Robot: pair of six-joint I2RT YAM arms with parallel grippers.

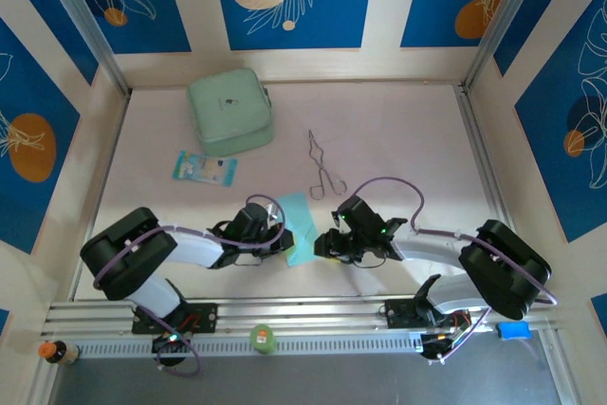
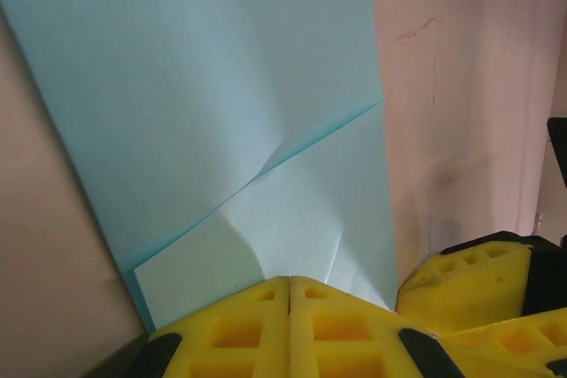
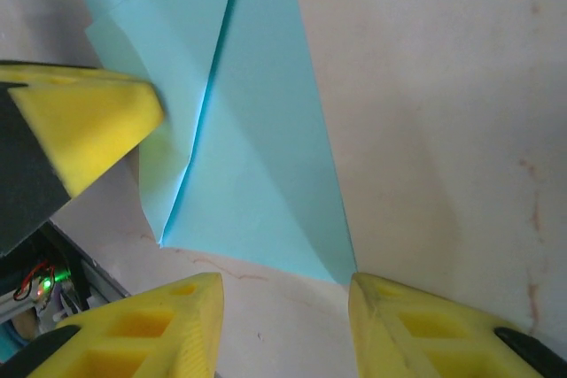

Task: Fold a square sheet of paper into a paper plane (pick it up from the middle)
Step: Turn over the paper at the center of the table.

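The square sheet of paper (image 1: 302, 220) lies flat on the table between my two arms, cyan and partly folded, with a diagonal flap and creases (image 2: 221, 86). My left gripper (image 1: 286, 239) is shut, its yellow pads touching (image 2: 290, 282), the tips resting on the sheet's near flap. I cannot tell whether a layer is pinched. My right gripper (image 1: 321, 243) is open at the sheet's right corner (image 3: 257, 174). Its fingers (image 3: 283, 298) straddle bare table, with the paper's point just ahead of the right finger. The left gripper's finger (image 3: 89, 126) shows over the paper.
A mint-green case (image 1: 230, 113) stands at the back left, a small blue-and-white packet (image 1: 204, 169) in front of it. Metal tongs (image 1: 323, 170) lie just beyond the paper. Frame walls bound the table on three sides. The right gripper's fingers (image 2: 469, 285) sit close beside the left's.
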